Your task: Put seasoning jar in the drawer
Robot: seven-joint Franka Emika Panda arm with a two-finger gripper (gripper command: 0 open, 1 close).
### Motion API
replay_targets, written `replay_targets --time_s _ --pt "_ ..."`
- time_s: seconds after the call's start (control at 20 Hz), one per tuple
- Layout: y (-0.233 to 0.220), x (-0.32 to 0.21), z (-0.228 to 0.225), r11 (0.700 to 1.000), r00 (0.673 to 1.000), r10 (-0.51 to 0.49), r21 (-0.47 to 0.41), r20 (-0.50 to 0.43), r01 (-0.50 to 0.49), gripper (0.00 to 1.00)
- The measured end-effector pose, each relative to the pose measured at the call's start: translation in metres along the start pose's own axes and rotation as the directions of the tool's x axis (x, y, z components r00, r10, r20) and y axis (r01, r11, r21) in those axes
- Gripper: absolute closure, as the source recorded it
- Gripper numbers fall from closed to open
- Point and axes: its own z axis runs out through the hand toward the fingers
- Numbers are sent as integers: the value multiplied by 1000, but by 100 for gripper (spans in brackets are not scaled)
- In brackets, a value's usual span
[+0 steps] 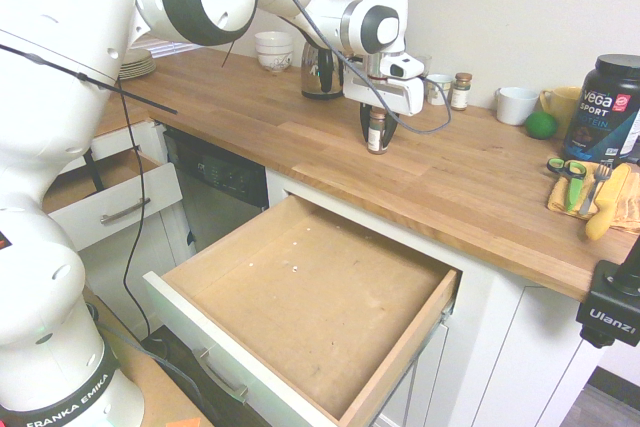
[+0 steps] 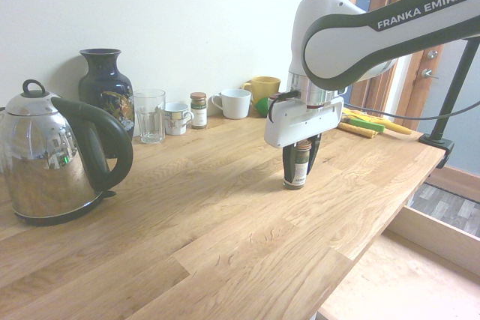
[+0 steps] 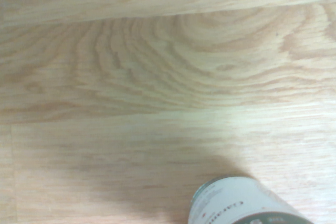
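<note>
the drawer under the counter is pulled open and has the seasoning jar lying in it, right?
The drawer is indeed pulled open, but the jar isn't in it: the first exterior view shows it standing upright on the counter, between the fingers of the tool.

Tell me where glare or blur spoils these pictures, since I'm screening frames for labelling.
Second exterior view: bright reflections on the kettle, drawer washed out pale. First exterior view: glare on the black tub. Wrist view: soft overall, shadow beside the jar.
</note>
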Motion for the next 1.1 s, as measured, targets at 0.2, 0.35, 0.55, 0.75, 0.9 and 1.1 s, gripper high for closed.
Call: replay_targets --time_s 0.2,0.35,0.55,0.75,0.9,1.1 --pt "0 0 0 1000 1000 -1 0 0 1 100" --pt "-1 -1 -1 1000 1000 -3 1 0 3 100" --pt "-4 -4 -12 1000 1000 -7 15 -7 7 100" --pt "0 -10 -47 999 1000 -6 47 -18 7 100" --pt "13 -24 -68 998 1000 -9 54 -20 10 100" --pt "40 -51 -90 998 1000 -17 57 -17 18 100"
